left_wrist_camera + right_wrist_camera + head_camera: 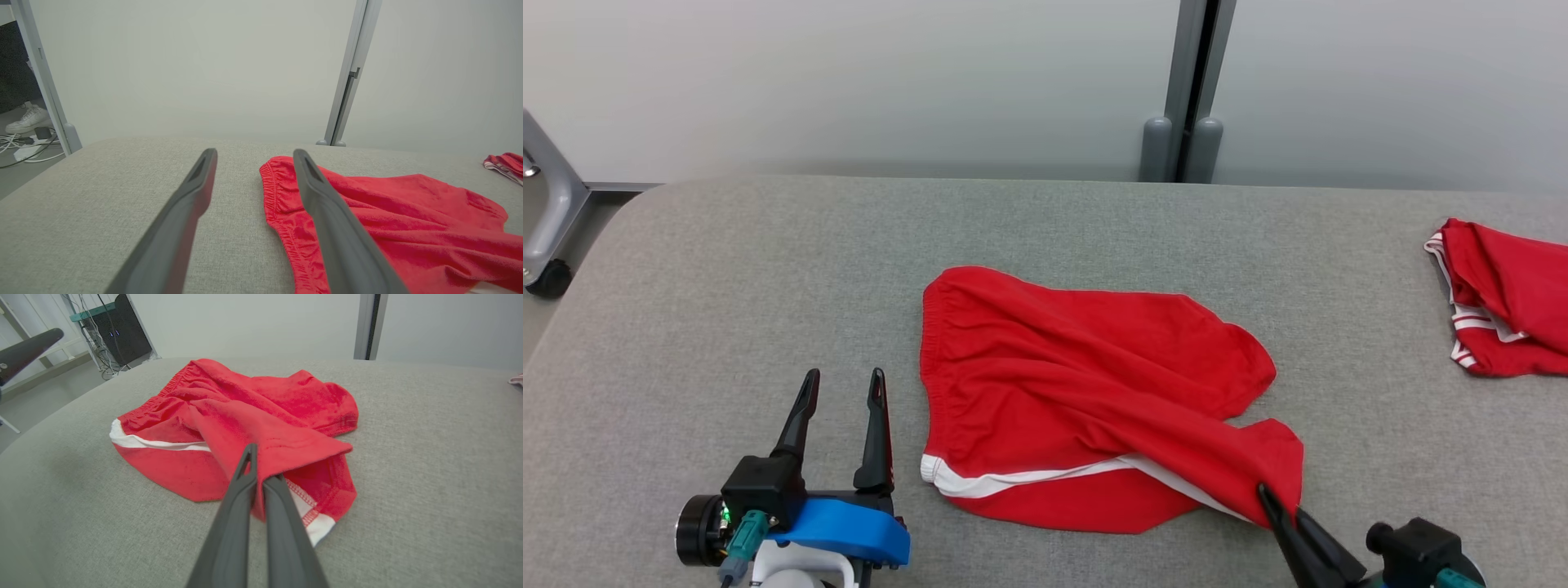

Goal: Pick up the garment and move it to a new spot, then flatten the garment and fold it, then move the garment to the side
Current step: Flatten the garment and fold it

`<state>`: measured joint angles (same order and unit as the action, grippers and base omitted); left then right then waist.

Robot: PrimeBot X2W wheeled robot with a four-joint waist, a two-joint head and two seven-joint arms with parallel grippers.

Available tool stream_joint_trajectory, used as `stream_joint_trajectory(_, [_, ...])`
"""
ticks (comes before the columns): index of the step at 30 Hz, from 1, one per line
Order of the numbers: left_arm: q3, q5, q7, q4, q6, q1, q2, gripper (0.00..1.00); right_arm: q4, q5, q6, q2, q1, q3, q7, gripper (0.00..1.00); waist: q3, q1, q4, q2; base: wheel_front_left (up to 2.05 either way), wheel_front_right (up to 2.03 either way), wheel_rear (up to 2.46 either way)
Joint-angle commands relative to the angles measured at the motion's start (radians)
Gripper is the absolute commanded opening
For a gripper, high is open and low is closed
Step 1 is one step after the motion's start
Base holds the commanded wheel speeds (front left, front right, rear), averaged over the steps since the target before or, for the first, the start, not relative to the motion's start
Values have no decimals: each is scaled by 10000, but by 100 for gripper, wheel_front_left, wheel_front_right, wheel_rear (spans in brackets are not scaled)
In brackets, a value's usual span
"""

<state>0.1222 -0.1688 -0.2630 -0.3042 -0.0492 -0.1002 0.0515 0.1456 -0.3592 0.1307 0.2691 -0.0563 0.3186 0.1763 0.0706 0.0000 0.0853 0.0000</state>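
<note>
Red shorts are the garment here, lying crumpled more or less in the middle of the grey fabric-topped bench. The elastic waistband faces the robot's left and the leg openings trail off to the right. A white stripe runs along the near edge, where one layer is flipped over another.

The right hand is at the near right corner of the garment, with its two dark fingers pressed together on the cloth. In the right wrist view you can see it pinching a fold of the red leg fabric right at the hem, and the cloth is tented up a bit over the fingertips. The rest of the shorts rests on the bench.

The left hand is spread wide with nothing between its fingers. It sits just beside the waistband end, on the robot's left of it, and in the head view it's not touching the fabric.

Also, a second red garment with white trim is bunched up at the far right edge of the bench, well apart from the shorts.
</note>
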Motion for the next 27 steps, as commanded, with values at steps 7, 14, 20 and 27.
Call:
stream_joint_trajectory(7, [21, -40, -24, 18, 17, -45, -15, 100, -1246, 46, 4, -34, -990, -350, -876, 0, 33, 0, -148, 0, 0, 0, 0])
stream_joint_trajectory(14, [68, -55, -24, -43, -26, -129, -15, 100, -1455, 206, 4, -163, -876, -598, -1153, 0, 28, 0, 4, 0, 0, 0, 0])
stream_joint_trajectory(20, [53, -37, -24, -9, -20, -144, -15, 100, -1020, 349, 4, 65, -55, -855, -1158, 0, 131, 0, 93, 0, 0, 0, 0])
stream_joint_trajectory(27, [273, -87, -26, -30, 6, -354, -15, 100, 211, 462, 4, 269, 1092, -963, -1113, 0, 330, 0, 386, 0, 0, 0, 0])
